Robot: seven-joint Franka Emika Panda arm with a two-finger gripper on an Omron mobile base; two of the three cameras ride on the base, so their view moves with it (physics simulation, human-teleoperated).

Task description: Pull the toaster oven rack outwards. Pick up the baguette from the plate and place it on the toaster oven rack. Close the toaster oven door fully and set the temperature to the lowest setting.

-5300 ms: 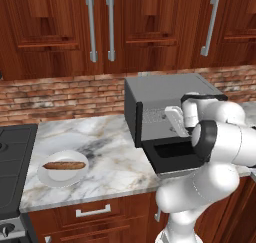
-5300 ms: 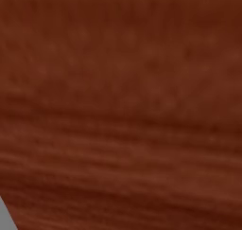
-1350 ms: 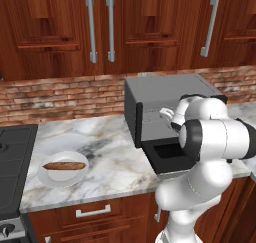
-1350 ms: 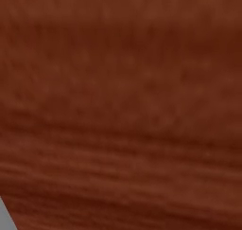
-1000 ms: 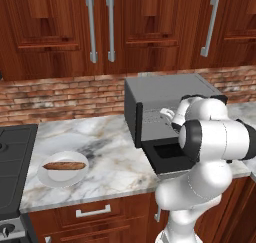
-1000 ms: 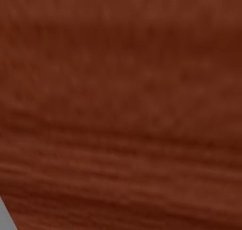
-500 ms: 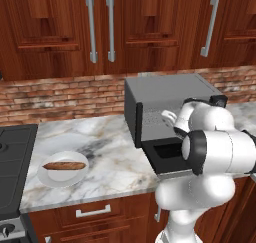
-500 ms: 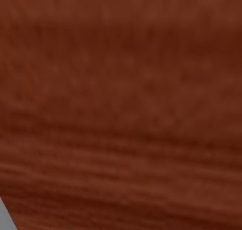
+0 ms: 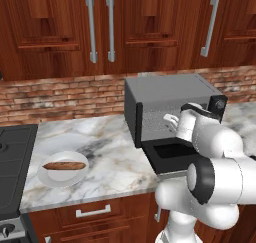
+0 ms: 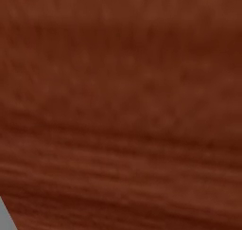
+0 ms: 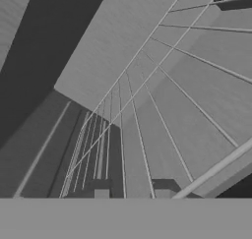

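Left base view gives me the whole job at a glance: the toaster oven (image 9: pixel 172 109) sits on the marble worktop (image 9: pixel 110 162), and I read the toaster oven door (image 9: pixel 175 154) as folded down flat in front of the cavity, so the opening part is behind me. My arm is reaching into the mouth of the oven, wrist level with the cavity. In the hand view the toaster oven rack (image 11: pixel 162 100) runs away from me as thin wires, and the fingers (image 11: pixel 132 188) are at its front edge, standing apart with a clear gap between them, so I judge I do not have the rack pinched. How far out the rack has come I cannot tell from here; I take the pull as the step in hand, not finished. Well off to the left on the worktop, the plate (image 9: pixel 50 177) holds the baguette (image 9: pixel 64 165), lying flat and untouched. So what is left, as I see it: finishing the pull, fetching the bread, setting it on the wires, shutting the door, and turning the temperature knob down.
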